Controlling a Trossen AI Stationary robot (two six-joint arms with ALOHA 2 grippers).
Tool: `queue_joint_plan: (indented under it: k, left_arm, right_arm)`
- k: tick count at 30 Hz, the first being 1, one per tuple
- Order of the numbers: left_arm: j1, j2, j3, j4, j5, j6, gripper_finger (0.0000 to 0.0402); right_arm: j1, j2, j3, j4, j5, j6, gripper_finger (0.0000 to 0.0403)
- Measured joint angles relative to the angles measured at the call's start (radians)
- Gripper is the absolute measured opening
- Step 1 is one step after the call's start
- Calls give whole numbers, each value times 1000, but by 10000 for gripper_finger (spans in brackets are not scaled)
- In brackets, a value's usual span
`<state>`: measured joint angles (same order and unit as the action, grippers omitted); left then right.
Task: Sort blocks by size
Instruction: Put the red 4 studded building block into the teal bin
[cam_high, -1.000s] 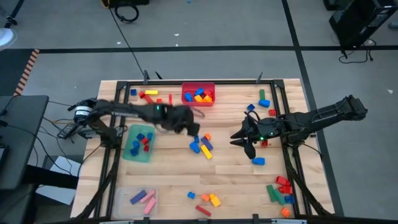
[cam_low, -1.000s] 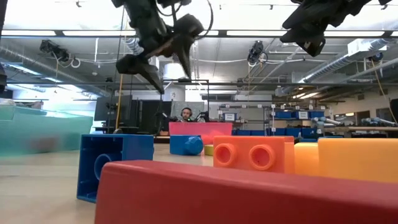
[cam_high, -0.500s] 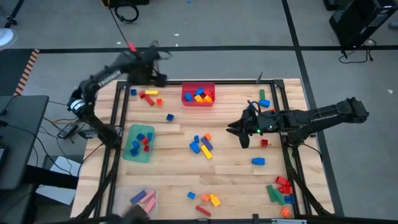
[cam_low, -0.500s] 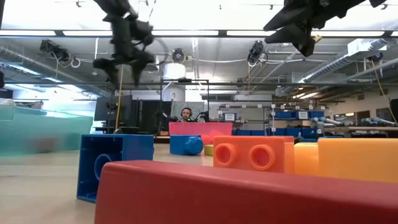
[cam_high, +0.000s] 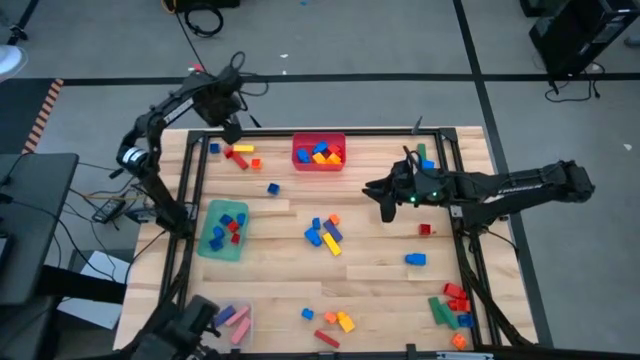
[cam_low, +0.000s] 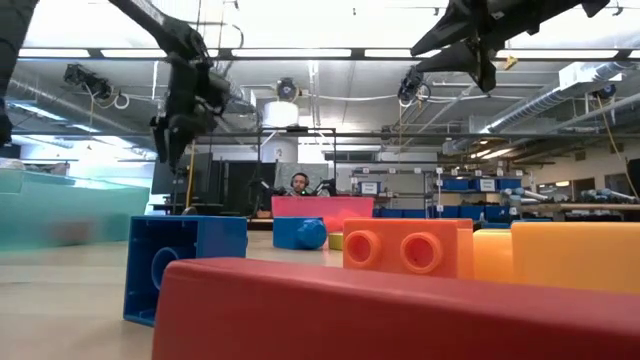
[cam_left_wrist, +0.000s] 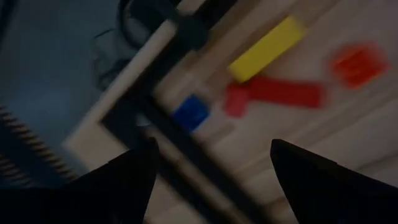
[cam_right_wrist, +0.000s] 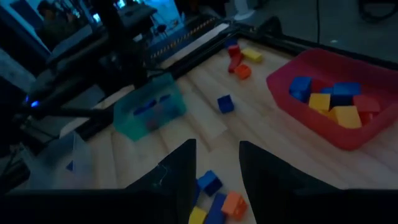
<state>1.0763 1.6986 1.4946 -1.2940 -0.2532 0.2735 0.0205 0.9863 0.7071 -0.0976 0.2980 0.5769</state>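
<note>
The blocks lie scattered over the wooden table: a loose cluster (cam_high: 325, 232) in the middle, more along the near edge (cam_high: 335, 322) and at the near right (cam_high: 452, 305). My left gripper (cam_high: 228, 125) hangs open over the table's far left corner, above a blue cube (cam_left_wrist: 191, 112), a yellow bar (cam_left_wrist: 267, 48) and a red bar (cam_left_wrist: 280, 93); nothing sits between its fingers. My right gripper (cam_high: 384, 205) hovers right of the middle, well above the table. Its fingers stand a little apart (cam_right_wrist: 217, 177) with nothing between them.
Sorted blocks fill a red bin (cam_high: 319, 152) at the far edge, a green bin (cam_high: 222, 229) at the left and a clear bin (cam_high: 225, 320) at the near left. A dark frame rail (cam_left_wrist: 168, 124) borders the table. A dark shape (cam_high: 190, 325) shows by the clear bin.
My left gripper has swung from over the table's middle to the far left corner, rolling and tipping downward as it went, and has stayed open. My right gripper has drifted a little toward the far edge and turned. No block has visibly moved.
</note>
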Motion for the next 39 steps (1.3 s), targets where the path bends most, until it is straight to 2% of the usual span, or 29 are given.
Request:
queue_joint_plan:
  k: [2, 11, 15, 25, 39]
  left_arm:
    - [2, 40, 0, -29, -41, 49, 316]
    - [2, 224, -1, -96, -44, 151, 301]
    - [1, 280, -1, -109, -97, 217, 300]
    - [1, 404, -1, -118, -155, 206, 300]
    - [3, 426, 0, -119, -189, 247, 300]
  right_arm:
    - [-11, 0, 0, 13, 0, 0, 136]
    - [-44, 10, 0, 47, 0, 1, 136]
    - [-44, 10, 0, 54, 0, 8, 136]
    - [-44, 10, 0, 58, 0, 23, 136]
    - [-44, 10, 0, 59, 0, 31, 136]
